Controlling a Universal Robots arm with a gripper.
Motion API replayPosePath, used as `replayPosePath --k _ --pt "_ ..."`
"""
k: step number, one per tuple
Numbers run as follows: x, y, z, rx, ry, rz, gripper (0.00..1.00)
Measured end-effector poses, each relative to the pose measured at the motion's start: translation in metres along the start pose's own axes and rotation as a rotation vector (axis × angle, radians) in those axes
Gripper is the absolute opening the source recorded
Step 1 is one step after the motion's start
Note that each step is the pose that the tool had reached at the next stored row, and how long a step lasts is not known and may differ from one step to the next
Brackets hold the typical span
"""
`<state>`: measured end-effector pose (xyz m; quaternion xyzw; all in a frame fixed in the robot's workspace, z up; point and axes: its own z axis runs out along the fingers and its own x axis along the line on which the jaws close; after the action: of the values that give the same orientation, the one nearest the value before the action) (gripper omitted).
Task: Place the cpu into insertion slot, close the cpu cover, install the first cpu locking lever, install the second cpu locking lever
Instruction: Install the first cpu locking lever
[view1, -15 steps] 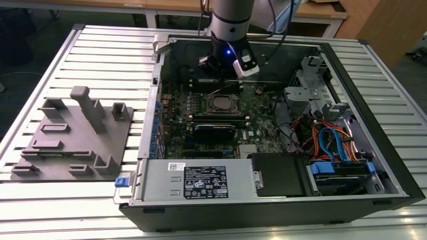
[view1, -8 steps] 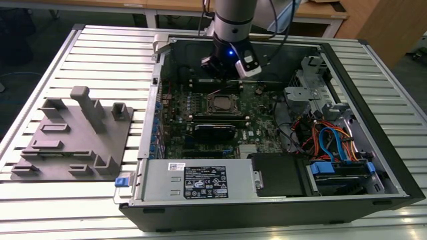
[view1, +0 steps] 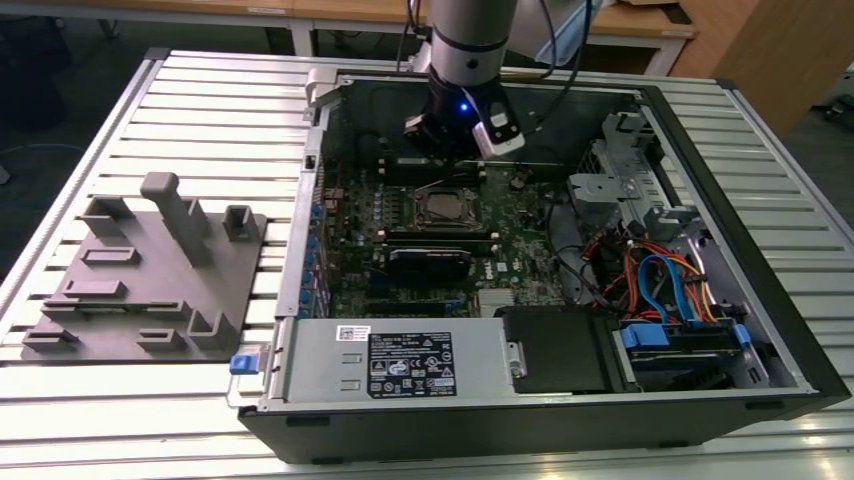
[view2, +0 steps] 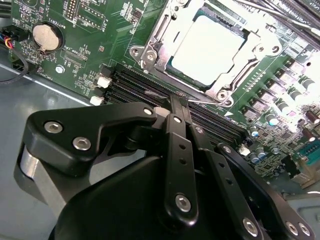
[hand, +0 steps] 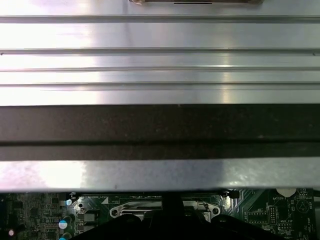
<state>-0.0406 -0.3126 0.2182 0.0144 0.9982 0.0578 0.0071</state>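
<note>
Second wrist view, nearest first: the gripper (view2: 178, 105) has its fingertips (view2: 173, 109) pressed together with no gap between them. The tips sit over the memory slots (view2: 132, 82), just beside the cover (view2: 156, 37). A wire lever (view2: 207, 101) runs along that edge of the cover, close to the tips. Cannot tell whether the tips touch or pinch it. The cover lies flat, closed over the cpu (view2: 210, 47), whose pale metal top shows through the window. A dark rim of the slot (view2: 186, 75) shows between chip and frame. Farther off on the green board (view2: 100, 30) sits a round battery (view2: 47, 36), well apart from the slot. First wrist view: a strip of board, then the dark case wall, then bright table slats beyond. Exterior view, near edge first: the power supply (view1: 400, 362) lies along the 6 o'clock side of the case (view1: 767, 340), with blue and orange cables (view1: 661, 285) at about 4 o'clock. Outside the case at 9 o'clock, a grey plate (view1: 140, 290) with upright pegs rests on the slatted table (view1: 80, 420). Going inward there is a long black module (view1: 430, 262), then the slot with the cpu seated in it, near the board's centre. The gripper hangs low inside the case, just past the slot toward 12 o'clock. The arm (view1: 467, 40) rises out of frame at 12 o'clock.
</note>
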Motion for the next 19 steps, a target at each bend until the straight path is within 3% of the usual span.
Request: replayPosePath --k 19 --pt "-0.0044 -0.0008 0.0079 0.0003 -0.0027 0.023 0.10"
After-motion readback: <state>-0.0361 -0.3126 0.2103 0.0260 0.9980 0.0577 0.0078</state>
